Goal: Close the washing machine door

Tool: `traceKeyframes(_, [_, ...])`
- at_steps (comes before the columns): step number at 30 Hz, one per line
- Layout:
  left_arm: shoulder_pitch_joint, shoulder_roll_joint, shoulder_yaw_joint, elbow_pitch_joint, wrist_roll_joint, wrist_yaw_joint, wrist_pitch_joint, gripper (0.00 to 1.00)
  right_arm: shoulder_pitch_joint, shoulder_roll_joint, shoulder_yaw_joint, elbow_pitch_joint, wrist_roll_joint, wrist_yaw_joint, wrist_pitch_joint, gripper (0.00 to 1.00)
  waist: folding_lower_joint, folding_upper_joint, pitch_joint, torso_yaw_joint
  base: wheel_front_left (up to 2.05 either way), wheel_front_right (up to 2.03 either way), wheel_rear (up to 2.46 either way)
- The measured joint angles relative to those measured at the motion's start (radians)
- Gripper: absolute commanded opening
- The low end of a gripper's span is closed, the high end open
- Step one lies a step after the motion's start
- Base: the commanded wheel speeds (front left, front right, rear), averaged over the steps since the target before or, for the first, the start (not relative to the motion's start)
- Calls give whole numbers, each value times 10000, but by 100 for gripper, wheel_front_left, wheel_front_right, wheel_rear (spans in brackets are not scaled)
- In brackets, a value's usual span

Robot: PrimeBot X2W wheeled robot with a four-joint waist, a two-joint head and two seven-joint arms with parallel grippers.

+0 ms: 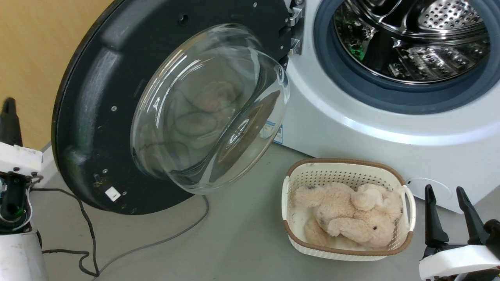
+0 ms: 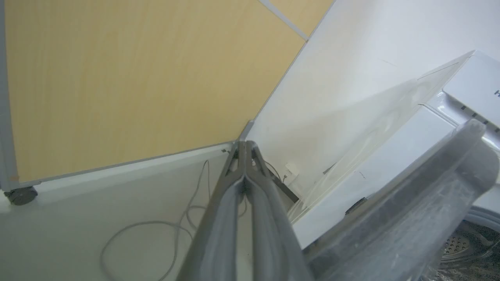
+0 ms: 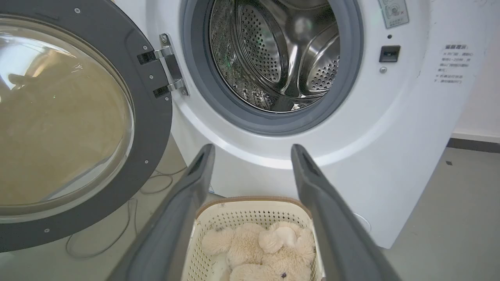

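Two arms are low at the edges of my head view. My left gripper (image 1: 8, 117) is at the far left, pointing up beside the door (image 1: 97, 97). On its wrist camera the left gripper (image 2: 245, 150) has its fingers pressed together at the tips with nothing between them. A blurred grey rim sits close on their right; I take it for the door's edge (image 2: 410, 218), but I can't tell whether it touches. My right gripper (image 1: 445, 195) is at the lower right, upright, with its fingers spread well apart and empty. Its own camera shows the right gripper (image 3: 253, 152) aimed at the washer (image 3: 390, 136), above the basket (image 3: 250, 203).

The door (image 3: 152, 117) stands wide open, hung on a hinge (image 3: 170, 66) at the view-left side of the drum (image 3: 281, 50), with its glass bowl (image 1: 207, 109) bulging toward me. The washer (image 1: 351, 128) has its steel drum (image 1: 410, 39) fully exposed.

On the grey floor (image 1: 234, 242), a white basket (image 1: 343, 162) sits just in front of the washer and holds a cream plush toy (image 1: 351, 214). A cable (image 1: 90, 230) loops under the door. A yellow panel (image 1: 31, 47) stands behind my left arm.
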Motion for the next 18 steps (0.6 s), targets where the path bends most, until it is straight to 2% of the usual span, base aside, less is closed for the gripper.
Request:
traceKeyframes(5, [-36,151,-219,644,-531,-125,671,0,-9,2,-84,100,115,0,-109,100,0,0,115,177,0,0,0])
traceKeyframes(6, [-36,201,-527,844,-986,-186,1252,0,-17,2,-115,167,201,0,-155,100,0,0,166,240,0,0,0])
traceKeyframes(8, [-32,268,-817,825,-1333,-221,1674,0,-27,2,-163,201,255,0,-174,100,-1,0,194,282,0,0,0])
traceKeyframes(18, [990,882,-2243,-821,-4069,-339,3929,0,-35,6,-408,368,522,0,-422,100,0,0,223,592,0,0,0])
